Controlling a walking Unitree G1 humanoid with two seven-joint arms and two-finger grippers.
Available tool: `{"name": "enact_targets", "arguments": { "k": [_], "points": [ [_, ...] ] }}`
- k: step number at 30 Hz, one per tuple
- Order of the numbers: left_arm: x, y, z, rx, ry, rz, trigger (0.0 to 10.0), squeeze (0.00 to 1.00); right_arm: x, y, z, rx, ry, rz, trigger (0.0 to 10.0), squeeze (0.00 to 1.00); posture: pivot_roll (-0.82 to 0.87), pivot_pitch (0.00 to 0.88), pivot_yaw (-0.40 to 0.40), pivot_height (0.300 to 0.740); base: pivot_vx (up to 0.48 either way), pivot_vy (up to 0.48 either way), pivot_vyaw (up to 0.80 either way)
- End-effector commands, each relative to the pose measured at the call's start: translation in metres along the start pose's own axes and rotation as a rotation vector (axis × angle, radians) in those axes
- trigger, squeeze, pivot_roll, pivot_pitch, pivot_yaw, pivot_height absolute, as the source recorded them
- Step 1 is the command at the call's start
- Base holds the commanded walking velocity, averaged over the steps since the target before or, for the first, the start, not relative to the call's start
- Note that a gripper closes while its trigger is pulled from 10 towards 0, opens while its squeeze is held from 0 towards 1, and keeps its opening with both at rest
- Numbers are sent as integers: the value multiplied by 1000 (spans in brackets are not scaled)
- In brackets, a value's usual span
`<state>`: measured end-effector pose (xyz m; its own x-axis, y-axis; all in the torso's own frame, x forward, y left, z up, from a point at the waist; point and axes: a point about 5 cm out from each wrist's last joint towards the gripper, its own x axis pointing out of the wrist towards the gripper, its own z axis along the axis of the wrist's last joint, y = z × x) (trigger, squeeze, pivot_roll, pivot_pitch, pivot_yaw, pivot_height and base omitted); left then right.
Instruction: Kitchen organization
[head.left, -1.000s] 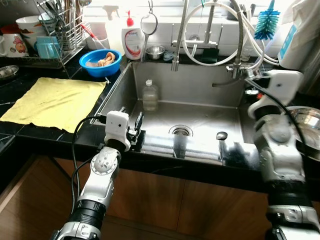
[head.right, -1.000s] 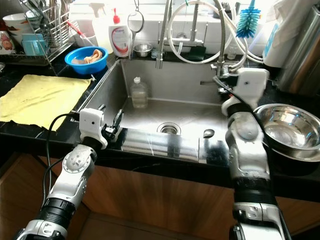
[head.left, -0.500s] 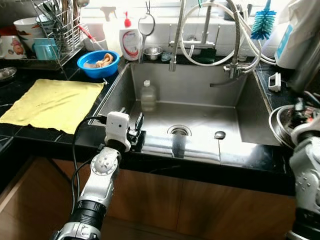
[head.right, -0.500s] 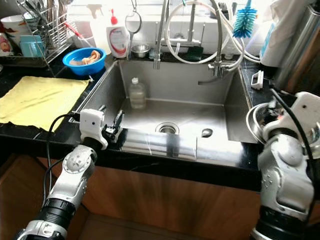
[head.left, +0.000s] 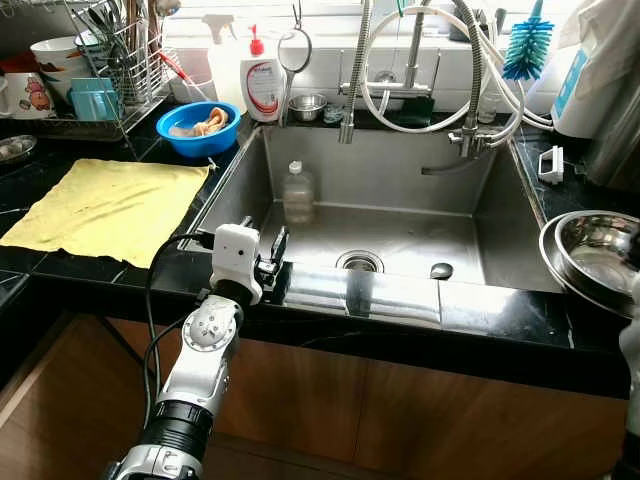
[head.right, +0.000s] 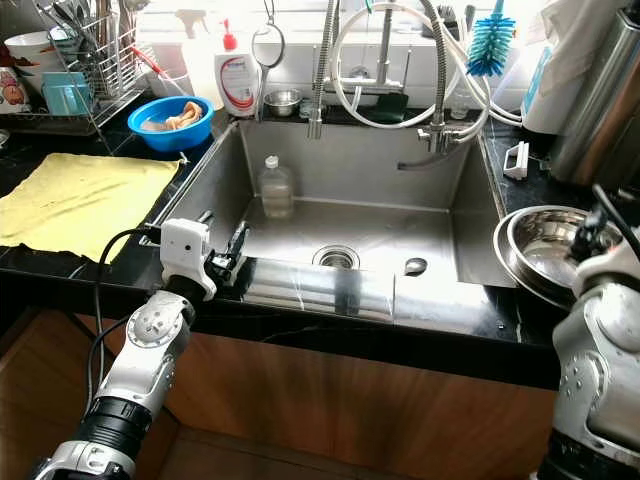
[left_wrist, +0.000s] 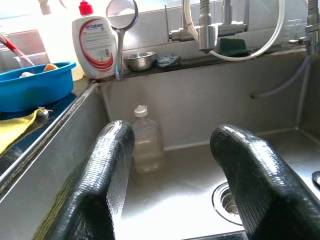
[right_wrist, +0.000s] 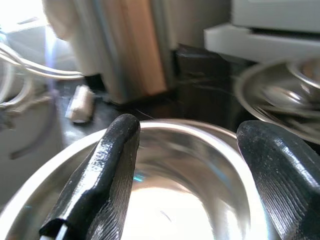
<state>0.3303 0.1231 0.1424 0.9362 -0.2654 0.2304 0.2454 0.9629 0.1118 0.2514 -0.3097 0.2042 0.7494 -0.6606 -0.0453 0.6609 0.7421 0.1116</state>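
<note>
The black worktop (head.left: 150, 265) runs across the frame with the steel sink (head.left: 470, 200) at its centre and a yellow cloth (head.left: 105, 205) at the left. At the right edge sits the steel bowl (head.left: 595, 255), the likely task object: rigid, light, slick and prone to skidding or ringing, so it is best pinched at the rim. A plastic bottle (head.left: 299, 192) stands in the sink's upper left corner. The right end effector (right_wrist: 200, 165) hovers over the bowl, released and empty. The left end effector (left_wrist: 175, 175) rests at the sink's front edge, also spread wide.
</note>
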Motion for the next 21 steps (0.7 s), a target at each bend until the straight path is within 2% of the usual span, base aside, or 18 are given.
{"name": "enact_targets", "arguments": {
  "k": [1, 4, 14, 16, 21],
  "points": [
    [-3, 1, -5, 2, 24, -4, 10000, 0, 1, -4, -6, 32, 35, -24, 10000, 0, -81, 0, 44, 740, 0, 0, 0],
    [-3, 2, -4, 4, 24, 0, 10000, 0, 2, -5, -13, 82, 74, -40, 10000, 0, -67, 0, 42, 740, 0, 0, 0],
    [-3, 4, -3, 12, 20, 5, 10000, 0, 3, -4, -13, 103, 72, -48, 10000, 0, -68, 0, 44, 740, 0, 0, 0],
    [-2, 2, -1, 42, 11, -18, 10000, 0, 3, -3, -13, 111, 74, -49, 10000, 0, -68, 0, 45, 740, 0, 0, 0],
    [-1, -1, 2, 54, -1, -32, 10000, 0, 4, 0, -14, 120, 79, -45, 10000, 0, -61, 0, 46, 740, 0, 0, 0]
  ]
}}
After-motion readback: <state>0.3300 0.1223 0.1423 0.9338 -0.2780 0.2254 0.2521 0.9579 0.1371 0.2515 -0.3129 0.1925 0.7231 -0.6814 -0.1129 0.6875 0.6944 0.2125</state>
